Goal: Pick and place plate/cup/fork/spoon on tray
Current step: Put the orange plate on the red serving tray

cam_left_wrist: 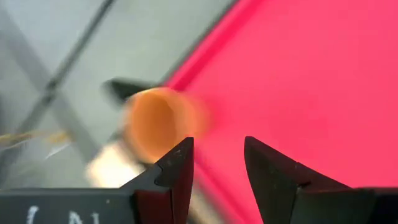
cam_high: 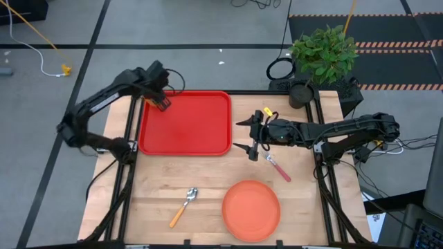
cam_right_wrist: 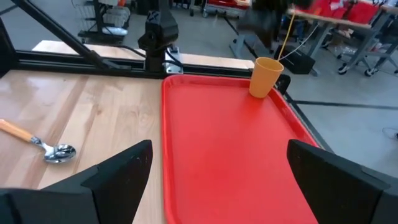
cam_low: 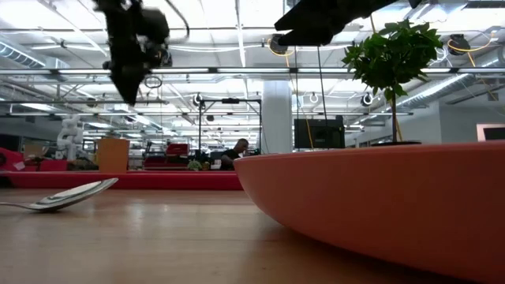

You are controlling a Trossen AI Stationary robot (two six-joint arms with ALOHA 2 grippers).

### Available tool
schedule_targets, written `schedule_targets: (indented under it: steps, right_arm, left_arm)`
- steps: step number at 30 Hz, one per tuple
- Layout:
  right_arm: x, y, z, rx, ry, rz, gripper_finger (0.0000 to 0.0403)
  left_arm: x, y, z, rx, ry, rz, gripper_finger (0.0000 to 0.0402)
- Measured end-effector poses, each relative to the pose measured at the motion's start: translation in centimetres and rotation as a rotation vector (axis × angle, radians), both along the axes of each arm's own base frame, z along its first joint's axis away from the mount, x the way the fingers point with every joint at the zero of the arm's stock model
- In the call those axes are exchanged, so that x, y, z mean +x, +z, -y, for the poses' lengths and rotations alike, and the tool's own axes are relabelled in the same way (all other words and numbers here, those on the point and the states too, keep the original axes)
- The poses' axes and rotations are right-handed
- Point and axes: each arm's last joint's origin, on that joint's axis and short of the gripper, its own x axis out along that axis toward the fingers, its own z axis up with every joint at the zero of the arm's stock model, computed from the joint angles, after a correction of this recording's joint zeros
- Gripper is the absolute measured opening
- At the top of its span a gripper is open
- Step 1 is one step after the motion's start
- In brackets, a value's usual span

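Note:
The red tray [cam_high: 187, 128] lies at the table's far left. The yellow-orange cup [cam_right_wrist: 267, 76] stands upright on its base in the tray's far left corner. My left gripper [cam_high: 158, 98] hovers just above and beside the cup [cam_left_wrist: 160, 121], partly open and empty. My right gripper [cam_high: 250, 135] is wide open and empty above the table, between the tray and the fork [cam_high: 279, 167]. The fork lies flat to the right of the tray. The spoon [cam_high: 183, 206] and the salmon plate [cam_high: 251, 209] lie near the front edge.
A potted plant [cam_high: 322, 54] stands at the table's far right corner. Bare wood lies between the tray and the plate. In the low view the plate's rim [cam_low: 379, 213] fills the right side and the spoon [cam_low: 67, 195] lies at the left.

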Motion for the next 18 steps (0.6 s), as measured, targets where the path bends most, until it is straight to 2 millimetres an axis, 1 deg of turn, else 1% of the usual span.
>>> schedule_targets:
  steps: [2, 4, 7, 10, 12, 16, 18]
  right_arm:
    - [-0.1, -0.2, -0.2, 0.026, 0.002, -0.020, 0.0364]
    - [-0.2, -0.5, -0.8, 0.065, 0.009, -0.043, 0.0364]
    - [-0.4, -0.8, -2.7, 0.150, 0.109, -0.071, 0.0363]
    - [-0.8, -1.2, -5.8, 0.194, 0.203, -0.096, 0.0364]
    - [-1.2, -1.5, -8.1, 0.211, 0.267, -0.115, 0.0364]
    - [-2.9, -2.1, -13.0, 0.231, 0.344, -0.141, 0.0364]
    - [-3.8, -2.2, -14.7, 0.252, 0.354, -0.147, 0.0364]
  left_arm:
    - [0.1, 1.4, 2.3, -0.023, -0.063, 0.139, 0.0145]
    - [0.3, 2.6, 4.7, -0.024, -0.141, 0.231, 0.0145]
    - [0.6, 3.9, 8.2, -0.009, -0.273, 0.317, 0.0145]
    - [0.8, 4.7, 11.4, -0.020, -0.398, 0.380, 0.0145]
    - [1.2, 4.8, 13.2, -0.010, -0.470, 0.413, 0.0145]
    - [2.3, 3.9, 16.4, 0.000, -0.624, 0.440, 0.0145]
    - [3.0, 3.2, 17.9, -0.007, -0.701, 0.463, 0.0145]
